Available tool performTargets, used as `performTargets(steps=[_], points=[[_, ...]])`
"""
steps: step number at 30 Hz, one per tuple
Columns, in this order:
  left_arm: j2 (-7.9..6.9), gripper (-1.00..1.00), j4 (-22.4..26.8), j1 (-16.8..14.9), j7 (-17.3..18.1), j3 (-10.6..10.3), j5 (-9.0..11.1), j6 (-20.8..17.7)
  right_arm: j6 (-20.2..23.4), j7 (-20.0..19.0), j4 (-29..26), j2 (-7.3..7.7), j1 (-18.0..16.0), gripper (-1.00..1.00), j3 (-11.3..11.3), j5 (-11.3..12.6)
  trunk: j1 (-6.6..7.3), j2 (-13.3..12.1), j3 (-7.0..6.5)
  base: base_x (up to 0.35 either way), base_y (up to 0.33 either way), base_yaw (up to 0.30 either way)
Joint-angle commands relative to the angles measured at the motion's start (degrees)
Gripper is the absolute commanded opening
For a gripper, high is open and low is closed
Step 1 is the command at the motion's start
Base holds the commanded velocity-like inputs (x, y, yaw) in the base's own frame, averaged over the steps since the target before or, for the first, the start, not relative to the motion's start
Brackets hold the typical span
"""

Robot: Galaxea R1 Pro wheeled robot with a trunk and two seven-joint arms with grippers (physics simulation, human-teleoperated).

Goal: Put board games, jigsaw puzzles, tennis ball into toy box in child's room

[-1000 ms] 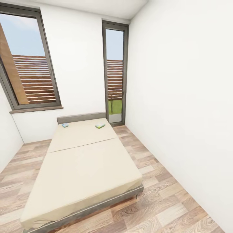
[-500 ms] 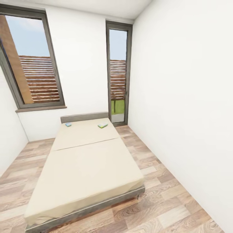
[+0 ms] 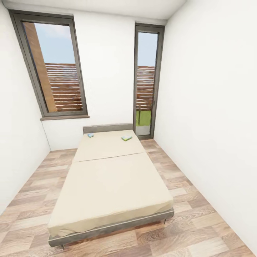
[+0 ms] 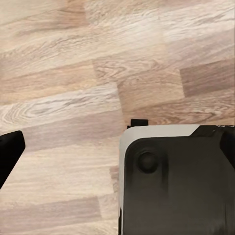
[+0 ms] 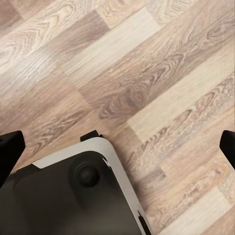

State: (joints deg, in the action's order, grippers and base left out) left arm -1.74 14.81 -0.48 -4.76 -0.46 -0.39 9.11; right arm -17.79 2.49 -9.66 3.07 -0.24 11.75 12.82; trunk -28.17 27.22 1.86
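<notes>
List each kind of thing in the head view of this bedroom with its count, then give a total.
Board games on the bed: 2, a blue one and a green one
Bed: 1
Windows: 2, a wide one and a narrow one
Total: 5

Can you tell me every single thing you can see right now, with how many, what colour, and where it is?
bed: one, beige mattress, dark grey frame and headboard, middle of the room.
board games: two small flat boxes by the headboard, a blue one and a green-and-yellow one.
windows: two, dark frames, in the far wall, a wide one and a tall narrow one.
floor: one, brown wood planks, all around the bed.
walls: white, on every side.
robot base: one, black with a pale rim, on the floor under both wrist cameras.
left hand: one, black fingertips wide apart, holding nothing.
right hand: one, black fingertips wide apart, holding nothing.
</notes>
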Motion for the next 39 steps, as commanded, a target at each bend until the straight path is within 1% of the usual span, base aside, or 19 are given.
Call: performTargets(steps=[1, 5, 15, 24, 39], points=[[-0.01, 1.0, 0.0, 0.0, -0.2, -0.1, 0.0, 0.2, -0.2, 0.1, 0.0, 0.0, 0.0, 1.0, -0.2, 0.5, -0.03, 0.1, 0.12, 0.012, 0.123, 0.04], [0.01, 1.0, 0.0, 0.0, -0.2, -0.1, 0.0, 0.2, 0.1, 0.1, 0.0, 0.0, 0.0, 1.0, -0.2, 0.5, -0.03, 0.1, 0.12, 0.046, 0.181, 0.014], [0.06, 1.0, 0.0, 0.0, -0.2, -0.1, -0.1, 0.2, 0.0, 0.1, 0.0, 0.0, 0.0, 1.0, -0.2, 0.5, -0.03, 0.1, 0.12, 0.049, 0.034, 0.001], [0.05, 1.0, 0.0, 0.0, -0.2, -0.1, -0.1, 0.2, -0.1, 0.1, 0.0, 0.0, 0.0, 1.0, -0.3, 0.6, -0.03, 0.1, 0.12, 0.089, 0.121, -0.003], [0.05, 1.0, 0.0, 0.0, -0.2, -0.2, -0.1, 0.2, 0.3, 0.0, 0.0, -0.08, 0.0, 1.0, -0.6, 0.3, -0.03, 0.1, 0.12, 0.008, 0.056, -0.025]])
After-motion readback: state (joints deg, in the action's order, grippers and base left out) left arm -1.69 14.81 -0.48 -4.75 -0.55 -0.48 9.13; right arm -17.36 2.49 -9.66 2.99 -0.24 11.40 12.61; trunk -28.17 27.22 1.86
